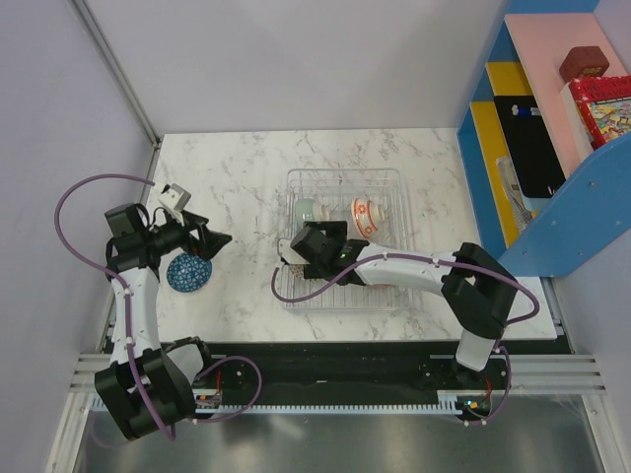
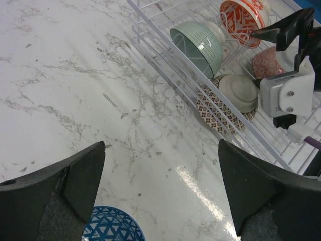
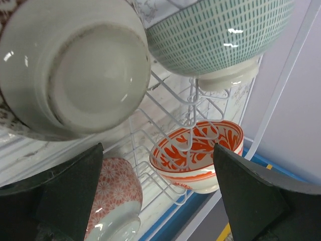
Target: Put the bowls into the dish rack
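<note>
Left gripper [image 2: 160, 148], the nearer one, was pictured wide open and empty, just above the blue-patterned bowl [image 1: 188, 273] on the table [image 1: 246, 168] left of the dish rack [image 1: 343, 171]; 4 bowls [image 2: 198, 47] were racked beneath the open, empty right gripper [image 3: 158, 150].

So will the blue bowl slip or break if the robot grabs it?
Probably slippery: the blue bowl looks glazed like the shiny ones in the dish rack. Likely hard and breakable if dropped. Being round, it might rock when nudged.
</note>
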`<state>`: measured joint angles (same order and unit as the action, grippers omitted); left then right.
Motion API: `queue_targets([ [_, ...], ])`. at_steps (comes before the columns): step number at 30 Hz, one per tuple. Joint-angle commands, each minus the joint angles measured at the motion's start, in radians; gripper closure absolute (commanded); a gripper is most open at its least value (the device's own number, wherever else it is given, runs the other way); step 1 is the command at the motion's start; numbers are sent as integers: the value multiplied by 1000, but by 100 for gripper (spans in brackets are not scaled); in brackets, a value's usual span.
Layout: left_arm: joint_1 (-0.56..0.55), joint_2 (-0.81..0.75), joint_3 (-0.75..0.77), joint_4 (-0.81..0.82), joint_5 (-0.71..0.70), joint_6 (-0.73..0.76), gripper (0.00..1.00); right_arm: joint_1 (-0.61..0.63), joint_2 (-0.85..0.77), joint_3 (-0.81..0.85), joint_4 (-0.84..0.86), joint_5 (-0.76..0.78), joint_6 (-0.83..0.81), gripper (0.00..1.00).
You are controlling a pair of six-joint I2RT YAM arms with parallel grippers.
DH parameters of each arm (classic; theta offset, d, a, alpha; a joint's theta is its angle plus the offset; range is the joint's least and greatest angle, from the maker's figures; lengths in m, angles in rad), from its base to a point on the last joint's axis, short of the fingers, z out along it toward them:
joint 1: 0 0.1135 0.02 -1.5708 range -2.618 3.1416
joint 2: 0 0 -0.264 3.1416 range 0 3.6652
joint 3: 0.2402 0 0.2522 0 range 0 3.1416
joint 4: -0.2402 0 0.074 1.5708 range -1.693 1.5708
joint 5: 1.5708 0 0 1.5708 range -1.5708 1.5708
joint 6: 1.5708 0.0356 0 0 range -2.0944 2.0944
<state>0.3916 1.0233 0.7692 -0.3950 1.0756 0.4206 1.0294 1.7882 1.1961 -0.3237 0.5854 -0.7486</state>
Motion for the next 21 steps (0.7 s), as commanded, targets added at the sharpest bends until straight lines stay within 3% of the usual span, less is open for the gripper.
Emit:
queue_targets([
  [1,10,-25,22,-14,-11,10,0,-35,-90,0,-90,24,-5,3],
  [8,15,-12,68,-56,-140,23,0,-106,-190,-64,-132,-6,3,3],
  [21,49,-83,45,-220,-217,139,0,-130,-248,-127,-155,-30,55,3],
])
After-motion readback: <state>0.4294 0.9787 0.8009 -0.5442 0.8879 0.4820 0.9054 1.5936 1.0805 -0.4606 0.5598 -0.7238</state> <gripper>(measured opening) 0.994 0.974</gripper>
